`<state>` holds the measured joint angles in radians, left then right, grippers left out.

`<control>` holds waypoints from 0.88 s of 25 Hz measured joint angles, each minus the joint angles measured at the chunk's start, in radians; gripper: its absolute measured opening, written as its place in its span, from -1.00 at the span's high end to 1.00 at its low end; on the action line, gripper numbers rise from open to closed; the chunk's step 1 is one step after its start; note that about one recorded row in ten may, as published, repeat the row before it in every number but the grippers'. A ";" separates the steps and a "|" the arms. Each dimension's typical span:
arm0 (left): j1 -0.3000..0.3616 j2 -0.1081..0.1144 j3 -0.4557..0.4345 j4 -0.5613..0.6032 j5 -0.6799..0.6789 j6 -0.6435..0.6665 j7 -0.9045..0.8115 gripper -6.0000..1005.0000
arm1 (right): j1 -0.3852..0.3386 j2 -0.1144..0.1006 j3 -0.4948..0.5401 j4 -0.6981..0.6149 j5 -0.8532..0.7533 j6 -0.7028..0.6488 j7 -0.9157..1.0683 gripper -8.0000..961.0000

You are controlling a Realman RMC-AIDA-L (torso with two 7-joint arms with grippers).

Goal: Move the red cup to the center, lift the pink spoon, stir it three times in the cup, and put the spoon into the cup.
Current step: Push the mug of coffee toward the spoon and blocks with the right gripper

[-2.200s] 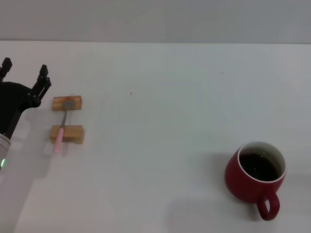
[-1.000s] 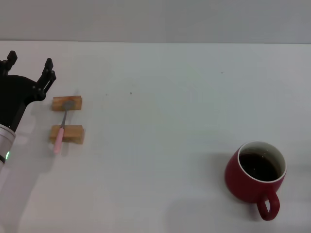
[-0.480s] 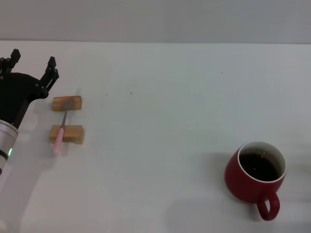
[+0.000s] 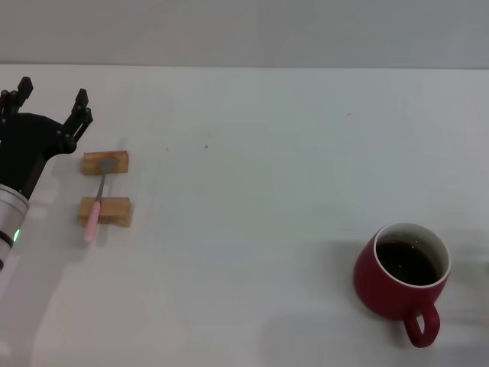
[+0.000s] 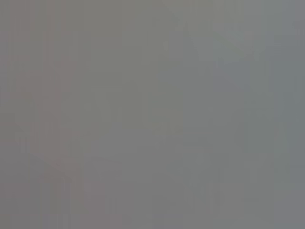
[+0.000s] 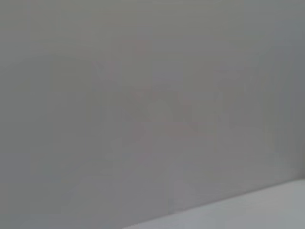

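My left gripper (image 4: 50, 99) hovers spread open beside the spoon (image 4: 97, 197) bridging 2 blocks (image 4: 105, 162), the cup (image 4: 402, 280) sits far right off center, so I'd slide it by the body without sloshing; only the head view shows this, wrist views are blank, right gripper unseen.

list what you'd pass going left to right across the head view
black left gripper, open, at the table's left edge → small pink-handled spoon lying across two tan wooden blocks → bare white tabletop → rounded dark red ceramic cup holding dark liquid
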<state>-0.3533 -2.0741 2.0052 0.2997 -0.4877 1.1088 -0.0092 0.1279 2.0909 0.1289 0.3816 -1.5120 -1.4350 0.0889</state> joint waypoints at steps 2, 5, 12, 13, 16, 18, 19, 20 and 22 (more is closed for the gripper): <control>-0.004 0.000 -0.005 -0.001 0.000 -0.006 0.000 -0.66 | 0.008 0.000 -0.008 0.010 0.000 0.028 0.000 0.99; -0.006 0.001 -0.007 -0.001 0.000 -0.008 0.000 -0.66 | 0.017 0.000 -0.017 0.022 0.000 0.058 -0.001 0.99; -0.012 0.002 -0.008 -0.001 0.000 -0.008 0.001 -0.66 | 0.030 0.000 -0.040 0.034 0.000 0.093 -0.002 0.98; -0.013 0.002 -0.009 -0.001 0.000 -0.008 0.001 -0.66 | 0.032 0.000 -0.043 0.034 0.000 0.094 -0.003 0.98; -0.014 0.002 -0.011 -0.002 0.000 -0.009 0.002 -0.66 | 0.038 0.000 -0.050 0.034 0.000 0.094 -0.003 0.98; -0.014 0.002 -0.012 -0.002 0.000 -0.009 0.002 -0.66 | 0.047 0.000 -0.060 0.036 0.000 0.099 -0.001 0.98; -0.014 0.002 -0.013 -0.002 0.000 -0.009 0.002 -0.66 | 0.051 0.000 -0.066 0.037 0.000 0.103 0.002 0.99; -0.015 0.002 -0.015 -0.004 0.000 -0.010 0.002 -0.66 | 0.056 0.000 -0.071 0.039 0.000 0.110 0.005 0.99; -0.021 0.002 -0.018 -0.013 0.000 -0.013 0.002 -0.66 | 0.064 0.000 -0.081 0.044 0.000 0.120 0.006 0.99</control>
<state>-0.3738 -2.0724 1.9868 0.2872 -0.4878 1.0958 -0.0076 0.1915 2.0908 0.0483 0.4257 -1.5120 -1.3153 0.0945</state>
